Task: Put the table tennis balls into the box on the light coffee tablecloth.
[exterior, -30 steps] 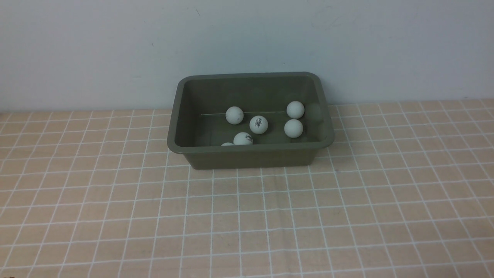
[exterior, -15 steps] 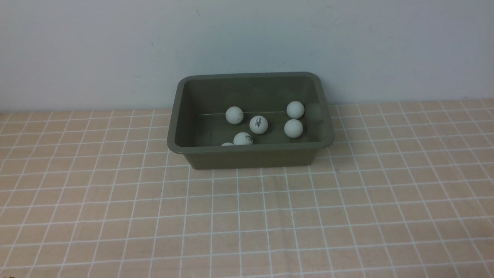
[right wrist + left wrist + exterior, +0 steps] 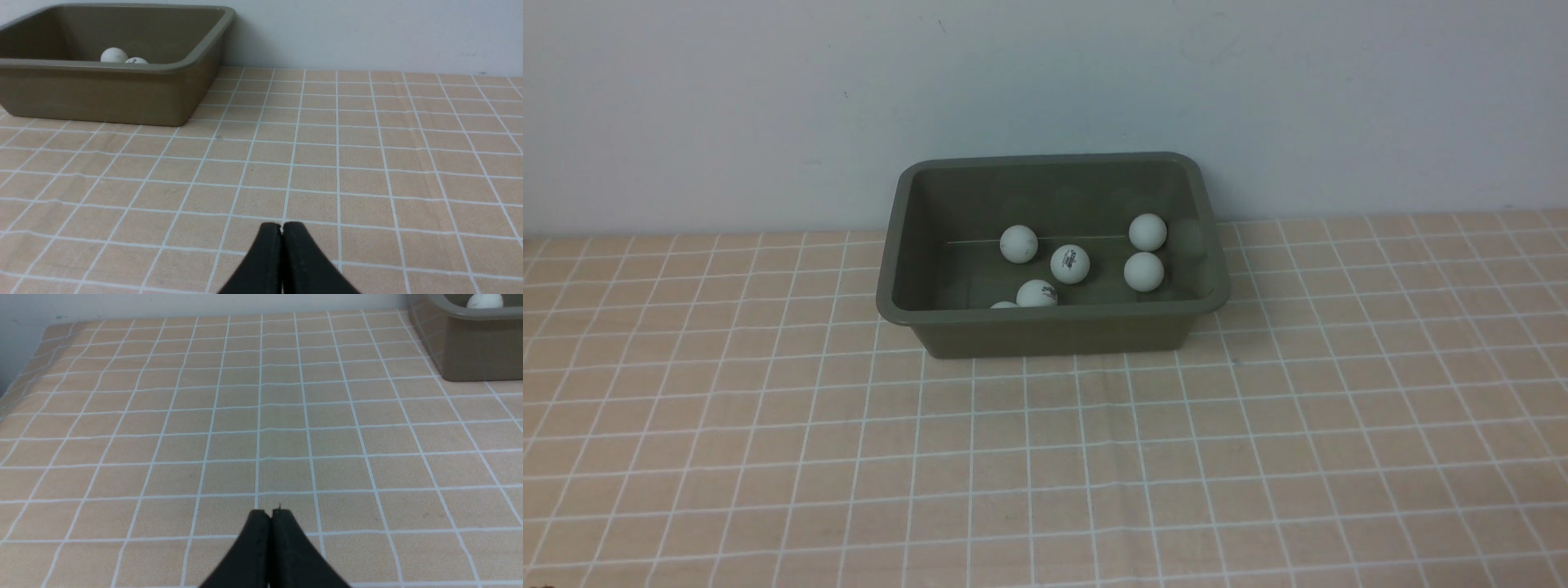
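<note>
Nothing has moved: all six balls sit in box at far edge of cloth. Left gripper and right gripper hang closed, empty, well apart from box, which lies ahead between them. Task looks done.
</note>
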Controlling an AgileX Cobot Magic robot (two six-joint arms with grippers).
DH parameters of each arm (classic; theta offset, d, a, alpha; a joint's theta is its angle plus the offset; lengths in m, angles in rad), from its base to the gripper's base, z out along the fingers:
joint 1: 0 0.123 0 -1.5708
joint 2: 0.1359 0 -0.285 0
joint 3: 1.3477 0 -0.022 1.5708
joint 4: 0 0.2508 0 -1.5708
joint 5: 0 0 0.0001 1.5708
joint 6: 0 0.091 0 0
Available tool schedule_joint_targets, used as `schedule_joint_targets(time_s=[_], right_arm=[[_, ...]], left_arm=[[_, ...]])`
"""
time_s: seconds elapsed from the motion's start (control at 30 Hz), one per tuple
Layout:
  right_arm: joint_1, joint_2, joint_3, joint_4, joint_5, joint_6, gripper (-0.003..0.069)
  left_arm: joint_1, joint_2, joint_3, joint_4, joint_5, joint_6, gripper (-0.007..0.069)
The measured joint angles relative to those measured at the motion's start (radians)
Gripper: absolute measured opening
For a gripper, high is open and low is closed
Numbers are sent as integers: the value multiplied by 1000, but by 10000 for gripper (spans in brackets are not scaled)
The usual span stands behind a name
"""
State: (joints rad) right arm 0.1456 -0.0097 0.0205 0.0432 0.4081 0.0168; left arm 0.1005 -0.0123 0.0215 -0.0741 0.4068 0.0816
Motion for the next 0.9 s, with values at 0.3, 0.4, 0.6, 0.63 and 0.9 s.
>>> schedule_joint_targets(time_s=[0.3, 0.4, 0.6, 0.63, 0.9], right_arm=[[-33, 0, 0, 0, -1, 0, -14], [-33, 0, 0, 0, -1, 0, -14], [-33, 0, 0, -1, -1, 0, -14], [-33, 0, 0, -1, -1, 0, -14], [-33, 0, 0, -1, -2, 0, -14]], left_arm=[[0, 0, 0, 0, 0, 0, -69], [0, 0, 0, 0, 0, 0, -69], [0, 0, 0, 0, 0, 0, -69], [0, 0, 0, 0, 0, 0, -69], [0, 0, 0, 0, 0, 0, -69]])
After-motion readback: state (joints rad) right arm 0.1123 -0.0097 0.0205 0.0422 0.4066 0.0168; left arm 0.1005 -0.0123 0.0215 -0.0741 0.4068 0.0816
